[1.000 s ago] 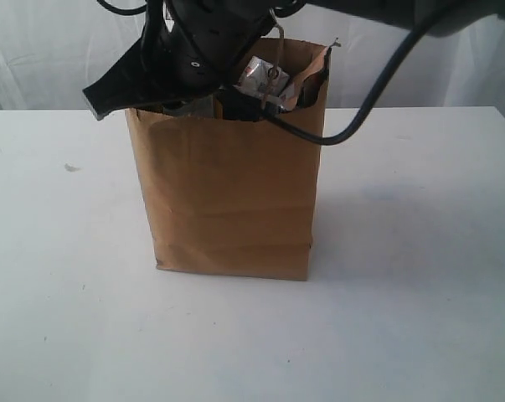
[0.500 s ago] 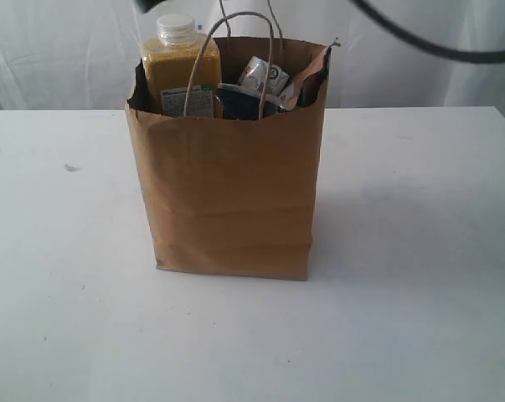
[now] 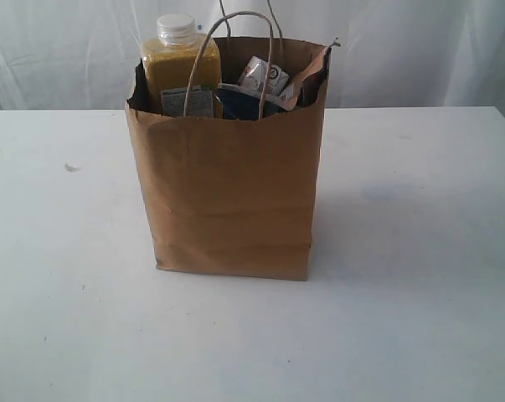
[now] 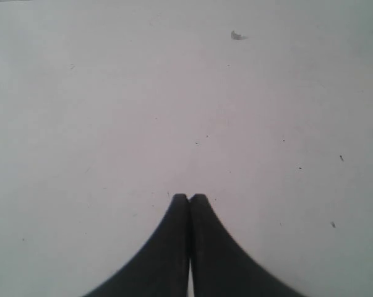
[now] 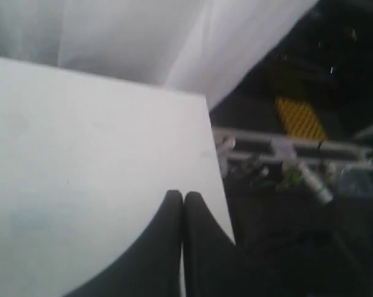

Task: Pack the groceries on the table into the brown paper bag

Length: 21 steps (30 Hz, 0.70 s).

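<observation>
The brown paper bag (image 3: pixel 231 197) stands upright in the middle of the table (image 3: pixel 419 251). Out of its top rise the yellow-grain bottle (image 3: pixel 178 67) with its white cap, a blue-white carton (image 3: pixel 263 75) and the tip of a brown-red pouch (image 3: pixel 309 74). The twisted handles loop up over the rim. Neither arm shows in the exterior view. My left gripper (image 4: pixel 189 197) is shut and empty over bare tabletop, with a tiny white lump (image 4: pixel 237 35) far from it. My right gripper (image 5: pixel 183 195) is shut and empty near the table's edge. The jar, can and noodle packet are hidden.
A small speck (image 3: pixel 70 167) lies on the table left of the bag. White curtains hang behind the table. In the right wrist view the table's corner (image 5: pixel 205 99) ends beside a dark floor with metal rails (image 5: pixel 285 151).
One second ago a black arm hung over the bag's top; it has risen out of the exterior view, leaving the yellow-grain bottle standing in the bag. The cable overhead is gone too.
</observation>
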Motion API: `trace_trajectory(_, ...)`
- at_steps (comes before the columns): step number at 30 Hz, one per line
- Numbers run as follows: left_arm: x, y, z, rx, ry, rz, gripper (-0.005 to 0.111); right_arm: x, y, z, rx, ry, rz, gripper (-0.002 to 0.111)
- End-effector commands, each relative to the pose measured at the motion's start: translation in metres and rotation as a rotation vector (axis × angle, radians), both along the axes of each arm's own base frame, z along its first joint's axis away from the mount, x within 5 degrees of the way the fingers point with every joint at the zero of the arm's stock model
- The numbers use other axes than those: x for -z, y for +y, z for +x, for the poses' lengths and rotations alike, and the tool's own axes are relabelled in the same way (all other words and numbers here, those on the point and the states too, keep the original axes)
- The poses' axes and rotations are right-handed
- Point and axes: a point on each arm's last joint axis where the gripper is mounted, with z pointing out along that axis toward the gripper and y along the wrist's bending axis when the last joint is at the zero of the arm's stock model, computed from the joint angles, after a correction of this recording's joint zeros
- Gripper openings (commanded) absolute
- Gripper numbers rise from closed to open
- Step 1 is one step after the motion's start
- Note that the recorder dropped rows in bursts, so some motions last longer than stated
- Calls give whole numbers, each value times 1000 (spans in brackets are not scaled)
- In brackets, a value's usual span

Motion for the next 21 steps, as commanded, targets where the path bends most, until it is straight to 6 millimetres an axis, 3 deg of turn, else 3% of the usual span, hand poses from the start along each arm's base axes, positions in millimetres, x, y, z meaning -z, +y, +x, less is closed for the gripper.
trace_trajectory(1, 0, -1, 0, 2, -7, -15, 0, 48, -47, -2, 75, 256, 168, 0)
trace_trajectory(6, 0, -1, 0, 2, -7, -15, 0, 106, -97, -22, 170, 476, 256, 0)
trace_trajectory(10, 0, -1, 0, 2, -7, -15, 0, 112, -119, -53, 181, 264, 260, 0)
trace_trajectory(16, 0, -1, 0, 2, -7, -15, 0, 97, -103, -121, 39, -263, 246, 0)
trace_trajectory(21, 0, -1, 0, 2, -7, -15, 0, 106, -88, -171, 3, -471, 314, 0)
